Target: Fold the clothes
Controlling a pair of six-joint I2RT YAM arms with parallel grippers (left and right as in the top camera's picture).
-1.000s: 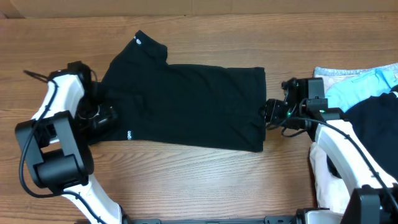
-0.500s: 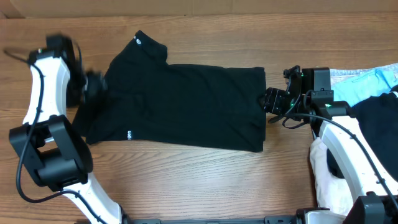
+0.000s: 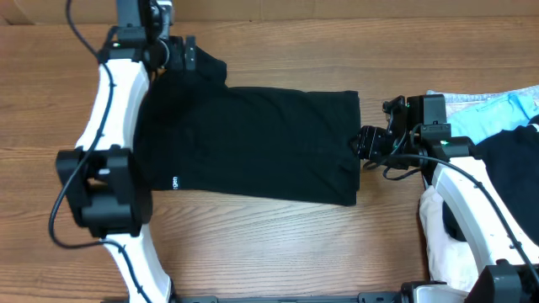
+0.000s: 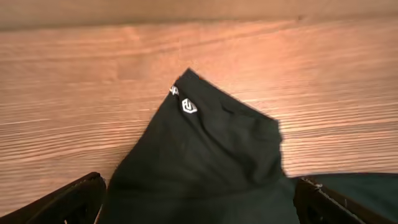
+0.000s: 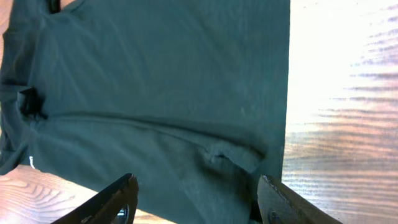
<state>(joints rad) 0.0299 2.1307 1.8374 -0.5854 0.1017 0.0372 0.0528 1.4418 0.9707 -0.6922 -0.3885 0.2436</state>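
A black T-shirt (image 3: 253, 143) lies flat on a wooden table (image 3: 286, 50); left tool (image 3: 187, 55) spread above its corner, right tool (image 3: 360, 145) parted at its opposite edge.

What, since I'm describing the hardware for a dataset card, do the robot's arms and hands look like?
Both the left arm and right arm have glossy white links joined by bulky black joint housings, with thin black cables looping alongside. The left hand and right hand are black, each with two flat fingers. Small green lights glow near the right wrist.
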